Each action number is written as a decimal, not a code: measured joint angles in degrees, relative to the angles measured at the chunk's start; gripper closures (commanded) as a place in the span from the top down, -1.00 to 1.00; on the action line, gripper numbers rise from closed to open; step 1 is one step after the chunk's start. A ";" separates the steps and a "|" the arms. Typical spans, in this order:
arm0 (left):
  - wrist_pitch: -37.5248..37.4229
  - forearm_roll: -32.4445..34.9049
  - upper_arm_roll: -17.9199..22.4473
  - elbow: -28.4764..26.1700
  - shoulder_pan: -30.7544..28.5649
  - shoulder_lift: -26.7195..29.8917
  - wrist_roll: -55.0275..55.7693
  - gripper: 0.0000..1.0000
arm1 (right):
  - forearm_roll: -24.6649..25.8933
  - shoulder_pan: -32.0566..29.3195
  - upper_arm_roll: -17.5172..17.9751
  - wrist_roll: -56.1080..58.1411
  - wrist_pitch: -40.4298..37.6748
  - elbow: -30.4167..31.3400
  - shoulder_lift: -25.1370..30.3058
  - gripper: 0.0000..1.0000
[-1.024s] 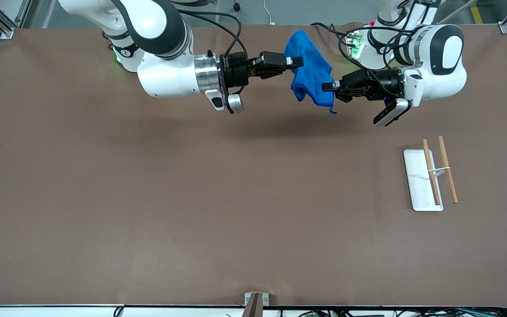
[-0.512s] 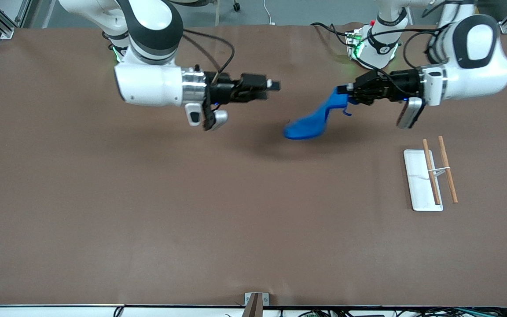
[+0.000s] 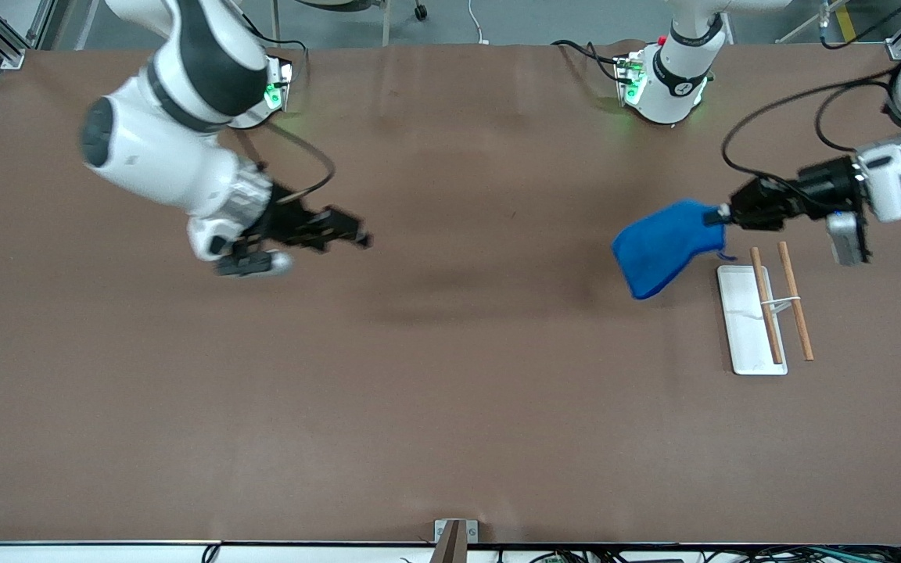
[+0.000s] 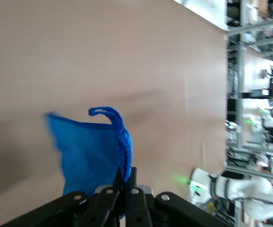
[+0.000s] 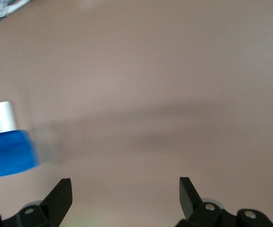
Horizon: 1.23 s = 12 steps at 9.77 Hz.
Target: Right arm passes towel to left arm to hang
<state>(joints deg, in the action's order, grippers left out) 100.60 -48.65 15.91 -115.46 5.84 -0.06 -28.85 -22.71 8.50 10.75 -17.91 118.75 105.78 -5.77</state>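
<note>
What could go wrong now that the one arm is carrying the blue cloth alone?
The left gripper pinches the towel only at one edge near its loop, so it might slip free. The cloth hangs well above the table beside the small rack, but if lowered it could snag or drag the wooden bars. The right gripper, open over bare table, couldn't catch it.

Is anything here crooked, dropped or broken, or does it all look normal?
Nothing stands out. The towel hangs from the left hand, shut on one corner, over the table beside the white rack with two wooden rods. The right hand is open and empty above bare table.
</note>
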 measured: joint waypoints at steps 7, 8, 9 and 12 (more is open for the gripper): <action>3.33 6.08 21.02 11.91 -0.89 -17.31 -8.94 -0.48 | 23.44 -11.42 -8.09 6.90 -25.99 -13.64 4.28 1.00; 4.09 6.08 22.50 11.93 -1.71 -19.00 -9.45 -0.30 | 23.74 -11.70 -10.65 11.06 -29.30 -15.80 5.04 1.00; 4.67 6.08 22.95 11.96 -2.12 -20.13 -9.45 0.65 | 23.76 -11.96 -13.03 14.48 -32.19 -17.21 5.93 1.00; 5.18 6.08 23.71 12.22 -2.23 -21.59 -11.48 1.00 | 23.76 -12.17 -14.43 17.05 -36.88 -20.71 7.14 1.00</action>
<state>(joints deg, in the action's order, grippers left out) 105.79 -42.57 39.62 -103.25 3.61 -21.65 -40.34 1.05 -3.67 -3.68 -0.85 81.87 85.07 1.37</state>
